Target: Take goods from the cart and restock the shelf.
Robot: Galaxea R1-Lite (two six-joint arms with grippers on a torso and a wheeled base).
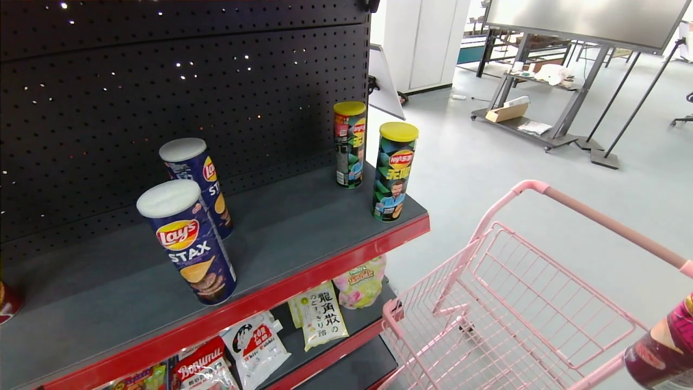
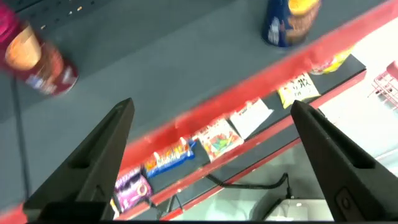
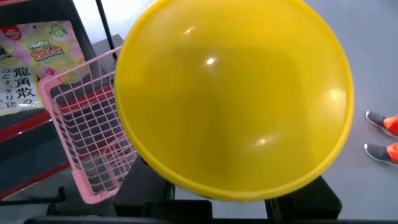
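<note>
Chip can, cropped at the edge, hides the right gripper pinching it; left gripper is spread.

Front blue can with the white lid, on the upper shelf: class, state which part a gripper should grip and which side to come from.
Probably best: grip the front blue can around the middle of its round body, coming in from the shelf's open front edge. It stands upright, a second blue can and the pegboard close off the back, and its sides look free.
</note>
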